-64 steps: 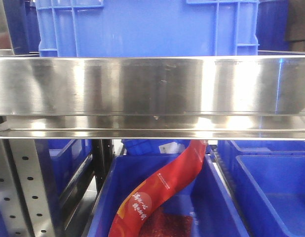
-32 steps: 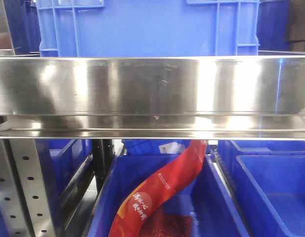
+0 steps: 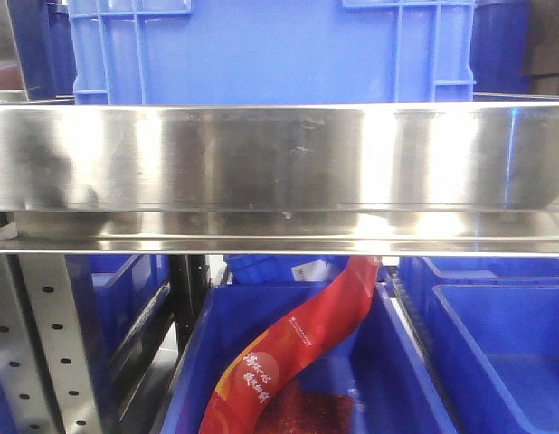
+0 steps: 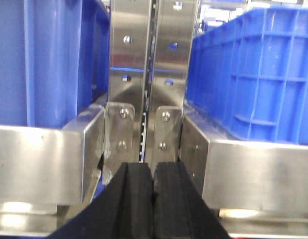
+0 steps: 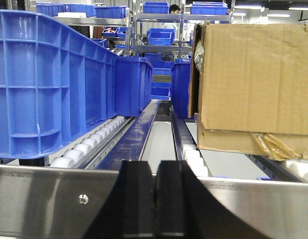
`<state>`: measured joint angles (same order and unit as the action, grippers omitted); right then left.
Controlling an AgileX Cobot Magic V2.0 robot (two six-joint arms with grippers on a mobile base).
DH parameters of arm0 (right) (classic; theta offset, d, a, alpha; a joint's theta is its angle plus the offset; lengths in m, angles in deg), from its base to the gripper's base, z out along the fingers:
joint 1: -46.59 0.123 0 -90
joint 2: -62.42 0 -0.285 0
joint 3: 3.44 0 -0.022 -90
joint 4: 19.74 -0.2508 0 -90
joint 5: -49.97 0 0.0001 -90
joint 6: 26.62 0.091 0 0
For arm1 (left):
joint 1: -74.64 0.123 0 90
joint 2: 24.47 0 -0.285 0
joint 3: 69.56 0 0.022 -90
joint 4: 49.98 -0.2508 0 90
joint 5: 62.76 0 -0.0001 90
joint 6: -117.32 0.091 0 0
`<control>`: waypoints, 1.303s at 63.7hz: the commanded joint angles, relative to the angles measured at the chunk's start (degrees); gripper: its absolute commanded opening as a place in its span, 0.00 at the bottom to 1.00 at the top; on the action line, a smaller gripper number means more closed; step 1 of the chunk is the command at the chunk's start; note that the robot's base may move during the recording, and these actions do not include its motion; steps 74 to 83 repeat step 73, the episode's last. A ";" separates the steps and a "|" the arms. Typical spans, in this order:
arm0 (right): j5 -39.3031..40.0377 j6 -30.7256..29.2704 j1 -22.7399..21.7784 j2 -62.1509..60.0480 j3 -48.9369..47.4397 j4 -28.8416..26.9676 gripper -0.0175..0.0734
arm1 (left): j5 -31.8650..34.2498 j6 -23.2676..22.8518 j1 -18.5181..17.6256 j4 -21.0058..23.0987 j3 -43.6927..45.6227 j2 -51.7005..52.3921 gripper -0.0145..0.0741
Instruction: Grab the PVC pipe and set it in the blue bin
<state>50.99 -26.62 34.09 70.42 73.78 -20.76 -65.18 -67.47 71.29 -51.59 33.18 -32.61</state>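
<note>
The PVC pipe is out of view in every frame. My left gripper [image 4: 153, 172] is shut and empty, facing a steel upright [image 4: 144, 74] between two blue bins on the shelf. My right gripper [image 5: 155, 172] is shut and empty, just in front of a steel shelf rail [image 5: 54, 199], pointing down a roller lane. A large blue bin [image 5: 49, 84] stands on the rollers to its left. In the front view a blue bin [image 3: 270, 50] sits on top of the steel shelf [image 3: 279, 172]; neither gripper shows there.
A cardboard box [image 5: 253, 84] sits on the rollers to the right of the right gripper. Below the shelf, a blue bin [image 3: 388, 380] holds a red packet [image 3: 298, 348]; more blue bins [image 3: 506, 353] stand beside it. A perforated steel post [image 3: 44, 353] is at lower left.
Nothing has visibly moved; only the reflections on the steel shelf front shift slightly.
</note>
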 commanded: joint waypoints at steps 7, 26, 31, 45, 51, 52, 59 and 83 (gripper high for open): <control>1.18 0.00 -0.42 -0.21 0.00 0.52 0.01 | 0.36 -0.85 0.05 -0.29 0.05 0.35 0.04; 1.18 0.00 -0.42 -0.21 0.00 0.52 0.01 | 0.36 -0.85 0.05 -0.29 0.05 0.35 0.04; 1.18 0.00 -0.42 -0.21 0.00 0.52 0.01 | 0.36 -0.85 0.05 -0.29 0.05 0.35 0.04; 1.18 0.00 -0.42 -0.21 0.00 0.52 0.01 | 0.36 -0.85 0.05 -0.29 0.05 0.35 0.04; 1.18 0.00 -0.42 -0.21 0.00 0.52 0.01 | 0.36 -0.85 0.05 -0.29 0.05 0.35 0.04; 1.18 0.00 -0.42 -0.21 0.00 0.52 0.01 | 0.36 -0.85 0.05 -0.29 0.05 0.35 0.04; 1.18 0.00 -0.42 -0.21 0.00 0.52 0.01 | 0.36 -0.85 0.05 -0.29 0.05 0.35 0.04; 1.18 0.00 -0.42 -0.21 0.00 0.52 0.01 | 0.36 -0.85 0.05 -0.29 0.05 0.35 0.04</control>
